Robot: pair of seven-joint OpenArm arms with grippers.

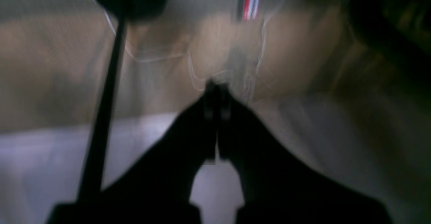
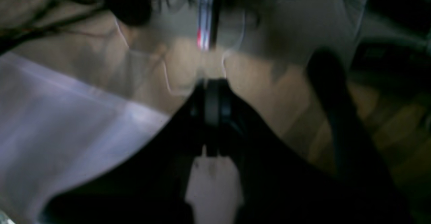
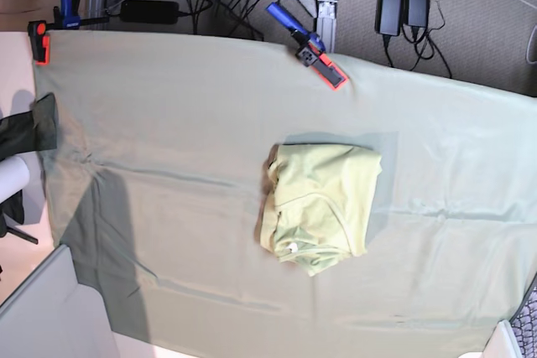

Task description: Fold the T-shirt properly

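Base camera looks straight down; both blurred wrist cameras face off-table floor.

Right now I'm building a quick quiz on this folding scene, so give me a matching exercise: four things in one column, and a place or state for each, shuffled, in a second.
Things:
1. T-shirt
2. table cloth
3. blue and orange clamp
4. left gripper

Places or states:
A. at the cloth's far edge
B. shut, holding nothing
C. folded into a compact bundle, mid-table
D. spread flat over the table

Pairs: 1-C, 2-D, 3-A, 4-B
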